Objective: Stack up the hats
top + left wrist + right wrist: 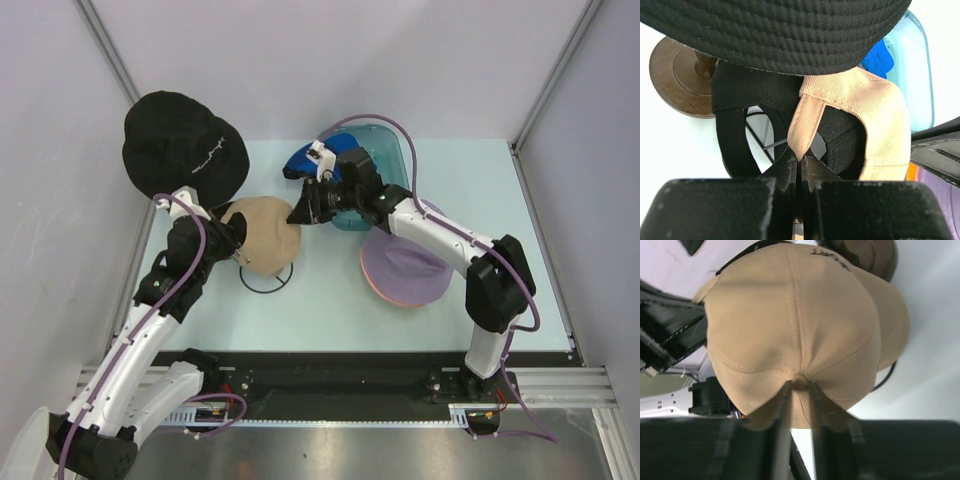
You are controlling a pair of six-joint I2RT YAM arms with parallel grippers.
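A tan cap [262,232] hangs between both arms at mid-left of the table. My left gripper [232,238] is shut on its back strap, with the tan cap's [870,115] strap end pinched at my left gripper [802,159]. My right gripper [298,212] is slightly open at the crown from the other side. In the right wrist view the tan cap [790,315] bunches around its top button between the jaws of my right gripper [800,385]. A black bucket hat [185,145] sits at the back left. A blue cap [310,160] lies behind. A lavender bucket hat [405,265] tops a pile with an orange-pink rim at the right.
A black wire ring stand [265,282] stands under the tan cap. The black bucket hat [780,30] rests on a stand with a round wooden base [675,75]. A clear teal container [385,160] stands behind the right arm, with the blue cap [879,57] against it. Grey walls enclose the table.
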